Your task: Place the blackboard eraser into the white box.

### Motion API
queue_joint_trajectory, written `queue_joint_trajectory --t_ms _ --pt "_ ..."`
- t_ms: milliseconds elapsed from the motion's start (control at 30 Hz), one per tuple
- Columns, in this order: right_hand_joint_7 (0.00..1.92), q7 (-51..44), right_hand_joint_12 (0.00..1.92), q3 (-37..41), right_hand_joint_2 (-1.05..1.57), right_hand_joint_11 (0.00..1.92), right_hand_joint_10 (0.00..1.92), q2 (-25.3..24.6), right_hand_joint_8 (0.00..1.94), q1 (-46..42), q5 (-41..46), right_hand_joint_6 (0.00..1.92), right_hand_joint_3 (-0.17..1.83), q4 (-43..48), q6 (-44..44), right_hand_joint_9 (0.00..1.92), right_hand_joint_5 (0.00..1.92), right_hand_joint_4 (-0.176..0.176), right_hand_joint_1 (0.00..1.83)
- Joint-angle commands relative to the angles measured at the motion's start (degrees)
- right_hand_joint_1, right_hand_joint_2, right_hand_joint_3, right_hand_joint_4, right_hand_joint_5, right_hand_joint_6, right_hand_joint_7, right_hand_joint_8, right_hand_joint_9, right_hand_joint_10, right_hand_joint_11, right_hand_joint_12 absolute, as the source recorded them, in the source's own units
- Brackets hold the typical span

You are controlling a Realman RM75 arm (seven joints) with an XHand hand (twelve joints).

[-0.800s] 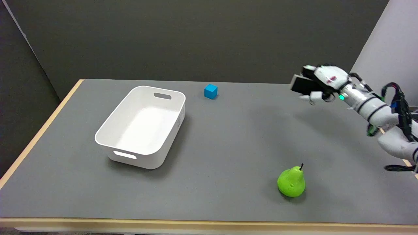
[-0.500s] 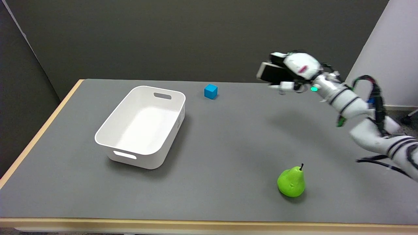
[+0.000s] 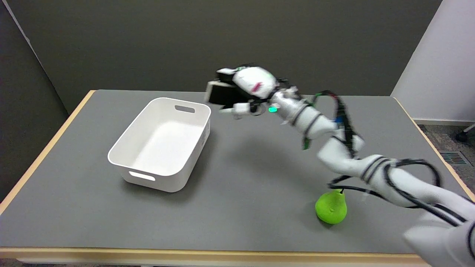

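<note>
1. Head view: my right hand point(image 3: 248, 89) has swept a long way across the worktop point(image 3: 259, 178) in under a second, from above its far right part to a spot in the air just beside the far right corner of the white box point(image 3: 163, 139).
2. Head view: my fingers are clamped around the blackboard eraser point(image 3: 219, 93), a dark block with a pale end face. It sticks out of the hand on the box side, and my grip on it looks the same as it did a moment ago.
3. Head view: the eraser hangs clear of the worktop, with its leading end about level with the box's nearest rim and not yet over the opening, as far as I can judge from this angle.
4. Head view: the small blue cube that sat beyond the box is now hidden behind my hand and wrist; I take it to be covered, not moved.
5. Head view: the green pear point(image 3: 331, 208) sits well behind my hand, under my forearm, in the same place as before.
6. What this means: the carry is nearly done. What is left is a short move further over the box, then lowering and letting go.
</note>
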Motion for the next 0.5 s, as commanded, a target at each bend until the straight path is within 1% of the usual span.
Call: queue_joint_trajectory --t_ms 33,167,433,500 --pt "0.82 -1.03 1.84 -18.47 1.27 0.54 1.21 -24.96 1.46 14.85 -2.21 1.54 0.07 -12.39 -10.43 0.75 0.46 -0.176 1.18" --pt "0.82 -1.03 1.82 -18.9 1.26 0.55 1.21 -26.25 1.45 15.02 -2.21 1.53 0.09 -13.01 -10.59 0.74 0.47 -0.176 1.18" --pt "0.83 -0.97 1.79 -18.56 1.25 0.56 1.21 -26.24 1.45 12.81 -2.02 1.53 0.09 -10.13 -11.87 0.74 0.47 -0.176 1.18" --pt "0.82 -0.79 1.81 -18.09 1.22 0.51 1.24 -25.79 1.44 12.15 -0.66 1.55 0.17 -9.27 -11.93 0.7 0.47 -0.176 1.18"
